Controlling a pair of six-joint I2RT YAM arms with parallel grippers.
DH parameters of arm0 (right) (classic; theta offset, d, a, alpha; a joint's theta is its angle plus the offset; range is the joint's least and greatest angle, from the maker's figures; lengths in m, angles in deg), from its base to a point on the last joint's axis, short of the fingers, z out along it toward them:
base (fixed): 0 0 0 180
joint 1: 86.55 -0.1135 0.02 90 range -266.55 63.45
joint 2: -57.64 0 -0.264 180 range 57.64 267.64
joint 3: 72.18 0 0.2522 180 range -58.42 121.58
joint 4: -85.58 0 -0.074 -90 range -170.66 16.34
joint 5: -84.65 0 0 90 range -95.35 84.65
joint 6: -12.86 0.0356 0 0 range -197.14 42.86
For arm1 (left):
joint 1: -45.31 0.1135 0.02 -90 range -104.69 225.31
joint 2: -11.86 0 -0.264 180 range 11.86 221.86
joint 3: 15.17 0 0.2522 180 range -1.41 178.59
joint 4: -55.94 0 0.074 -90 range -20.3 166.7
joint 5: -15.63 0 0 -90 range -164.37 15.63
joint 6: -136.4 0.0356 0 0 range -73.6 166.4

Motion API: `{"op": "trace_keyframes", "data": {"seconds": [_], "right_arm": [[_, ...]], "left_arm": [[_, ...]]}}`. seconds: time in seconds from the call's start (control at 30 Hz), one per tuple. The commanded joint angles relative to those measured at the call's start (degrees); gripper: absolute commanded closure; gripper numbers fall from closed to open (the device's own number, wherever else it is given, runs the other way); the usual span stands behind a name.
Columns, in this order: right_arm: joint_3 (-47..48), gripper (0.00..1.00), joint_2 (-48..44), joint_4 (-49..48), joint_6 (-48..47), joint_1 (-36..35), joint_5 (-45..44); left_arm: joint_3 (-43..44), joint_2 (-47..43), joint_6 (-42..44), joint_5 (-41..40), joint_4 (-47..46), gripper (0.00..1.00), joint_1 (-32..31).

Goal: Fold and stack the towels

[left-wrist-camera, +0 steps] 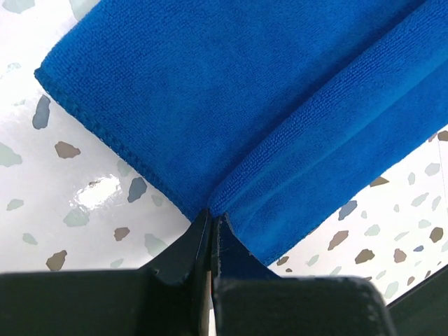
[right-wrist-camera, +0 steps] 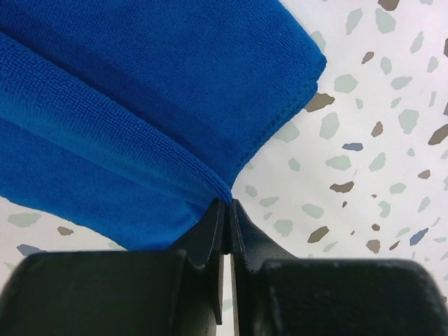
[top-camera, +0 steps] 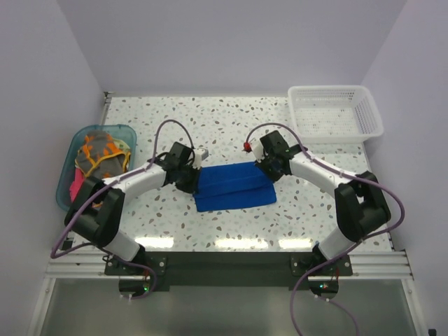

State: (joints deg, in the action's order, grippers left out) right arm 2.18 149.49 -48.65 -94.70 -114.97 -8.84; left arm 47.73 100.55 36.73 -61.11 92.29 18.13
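Shows a royal blue towel of fine, even nap, folded into a wide band with a raised ridge running along its length and an edge of lower layer peeking out on the near side, flat on the speckled table well to the right of the teal tub. Has the left gripper pressed together on the ridge at the short end nearer the tub, pinching the cloth. Has the right gripper clamped likewise on the ridge at the end farther from the tub
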Motion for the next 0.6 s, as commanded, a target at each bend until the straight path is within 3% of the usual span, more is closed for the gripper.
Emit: {"op": "trace_keyframes", "data": {"seconds": [0.0,0.57], "right_arm": [[-0.30,1.00,0.87,-1.42,0.16,0.12,-0.82],[1.63,1.00,4.13,-2.74,1.04,0.21,2.26]], "left_arm": [[-0.10,1.05,-0.70,-0.34,-1.67,1.00,-0.42],[9.12,7.82,3.78,-10.71,4.03,1.00,-0.24]]}}
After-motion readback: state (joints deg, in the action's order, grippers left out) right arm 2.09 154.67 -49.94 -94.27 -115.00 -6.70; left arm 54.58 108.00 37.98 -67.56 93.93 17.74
